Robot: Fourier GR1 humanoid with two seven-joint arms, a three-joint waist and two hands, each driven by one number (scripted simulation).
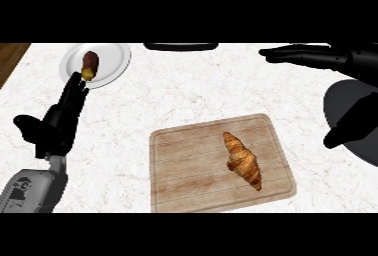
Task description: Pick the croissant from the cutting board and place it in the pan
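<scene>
White marble counter, wooden cutting board, croissant, white plate

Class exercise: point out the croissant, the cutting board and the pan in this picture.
croissant (243,160): head view, on its middle, where it lies on the board.
cutting board (184,167): head view, on bare wood left of the croissant.
pan (348,102): head view, on its dark surface at the right edge, partly behind the right hand.

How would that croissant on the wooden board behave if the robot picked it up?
The croissant probably weighs little for its bulk, given its puffy, layered look. Its flaky ridged crust likely crushes or sheds under squeezing fingers. It lies flat on the cutting board, tapered at both ends, so it seems unlikely to roll.
</scene>
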